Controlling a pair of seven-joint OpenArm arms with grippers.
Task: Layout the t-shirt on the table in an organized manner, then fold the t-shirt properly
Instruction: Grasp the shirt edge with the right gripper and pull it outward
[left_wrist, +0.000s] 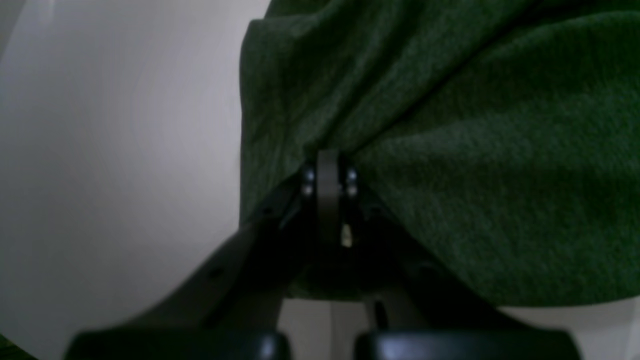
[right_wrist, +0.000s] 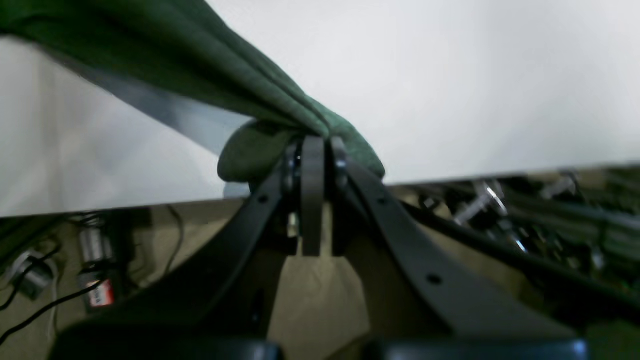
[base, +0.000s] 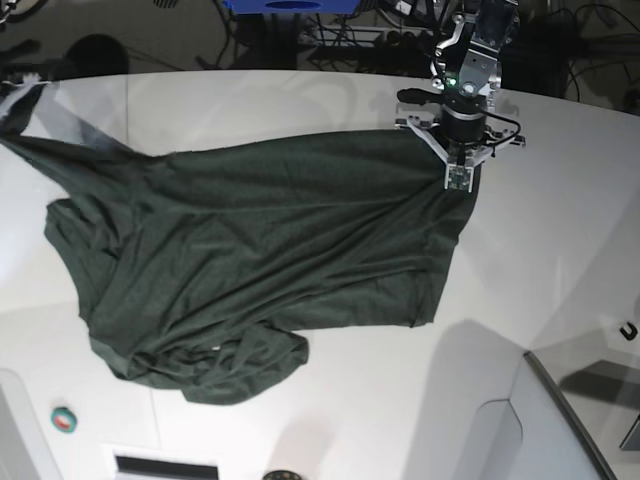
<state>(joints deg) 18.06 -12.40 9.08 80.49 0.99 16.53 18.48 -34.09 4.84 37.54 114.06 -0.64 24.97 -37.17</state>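
The dark green t-shirt (base: 260, 260) is lying spread but rumpled across the left and middle of the white table (base: 560, 260), and both arms are pinching it at opposite ends, which suggests the laying-out step is under way and folding has not begun. The left gripper (left_wrist: 327, 165) is clamping a fold of cloth between closed jaws; in the base view it is sitting at the shirt's far right corner (base: 458, 180). The right gripper (right_wrist: 317, 145) is likewise closing on a bunched edge of the t-shirt (right_wrist: 240, 95), with the cloth rising away from it in a taut ridge above the table (right_wrist: 450, 75). To do this step well, the two arms should probably be drawing apart evenly, keeping the cloth low over the surface so it is settling flat, and easing tension before letting go so that the pinched corners are not springing back. The crumpled heap at the near edge (base: 230, 365) is likely needing a separate tug afterwards, since stretching between the two held points alone may not be smoothing it. Much is staying uncertain: the right gripper itself is cut off at the far left edge of the base view, where only a lifted, blurred strip of cloth (base: 25, 105) is showing; neither the collar nor the sleeves can be clearly told apart among the folds; both wrist views are dim and soft, so how much cloth each jaw is holding is hard to judge.
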